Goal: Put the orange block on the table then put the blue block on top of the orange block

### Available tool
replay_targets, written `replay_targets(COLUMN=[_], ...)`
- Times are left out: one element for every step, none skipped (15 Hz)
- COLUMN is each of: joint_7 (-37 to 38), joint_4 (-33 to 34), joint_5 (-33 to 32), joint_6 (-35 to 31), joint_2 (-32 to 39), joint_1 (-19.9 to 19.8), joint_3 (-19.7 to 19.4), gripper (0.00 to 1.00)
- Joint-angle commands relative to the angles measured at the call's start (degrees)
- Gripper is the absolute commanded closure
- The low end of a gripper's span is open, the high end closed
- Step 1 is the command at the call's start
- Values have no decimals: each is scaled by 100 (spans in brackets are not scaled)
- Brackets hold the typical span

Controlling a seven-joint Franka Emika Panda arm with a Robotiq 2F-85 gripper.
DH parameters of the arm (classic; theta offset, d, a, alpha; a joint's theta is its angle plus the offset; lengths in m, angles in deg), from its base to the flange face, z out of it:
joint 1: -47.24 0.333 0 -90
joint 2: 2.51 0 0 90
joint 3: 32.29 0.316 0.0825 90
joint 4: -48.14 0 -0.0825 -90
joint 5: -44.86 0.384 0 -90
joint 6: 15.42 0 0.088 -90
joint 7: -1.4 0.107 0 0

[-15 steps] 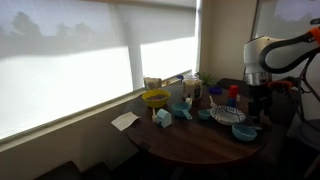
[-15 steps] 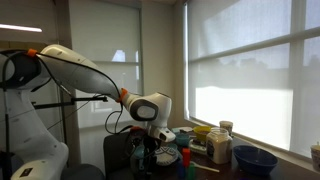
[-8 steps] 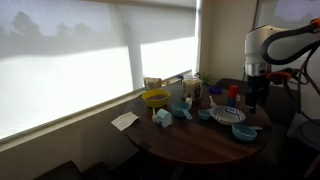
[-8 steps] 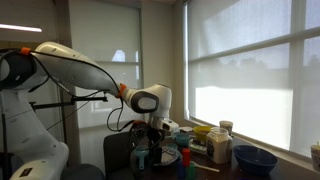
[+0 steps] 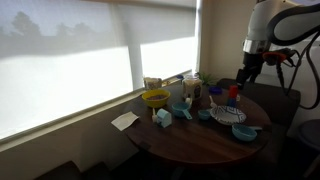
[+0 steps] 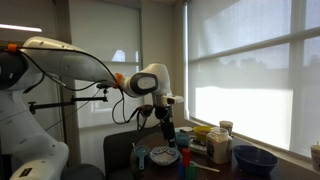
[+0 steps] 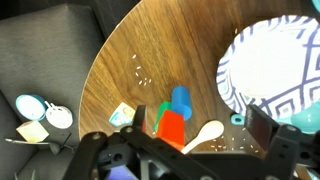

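Up close in the wrist view we've got the gripper spread wide with nothing in it, hanging over the table. Under it the orange block sits right against the blue block, with a white spoon just beside them. Further out there's a blue patterned plate.

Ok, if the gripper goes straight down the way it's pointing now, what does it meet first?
Most likely the orange block. In the wrist view it lies between the open jaws, closer to the left one, with the blue block right beside it. The gripper hangs high above the table, so the exact line is uncertain.
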Motion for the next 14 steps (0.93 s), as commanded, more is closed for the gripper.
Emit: replay_targets(joint_7=[409, 478, 494, 464, 479, 469, 474, 465, 459, 452, 456, 457, 459, 449], joint_4=[80, 55, 47, 28, 14, -3, -6, -19, -20, -30, -36, -42, -47, -53], joint_5=[-243, -257, -220, -179, -173, -167, -161, -161, -157, -139, -136, -132, -139, -114], joint_6=[-461, -617, -735, -848, -955, -1068, -1163, -1245, -1312, -1367, -1410, -1456, -1495, -1544], joint_2=[157, 187, 235, 280, 329, 373, 422, 458, 496, 536, 570, 604, 626, 646], joint_1=[-168, -197, -216, -229, -261, -284, -313, -330, -350, -362, -373, -380, -390, -389], joint_3=[89, 73, 42, 12, -5, -27, -47, -64, -75, -91, -103, -115, -122, -139], gripper=[0, 0, 0, 0, 0, 0, 0, 0, 0, 0, 0, 0, 0, 0])
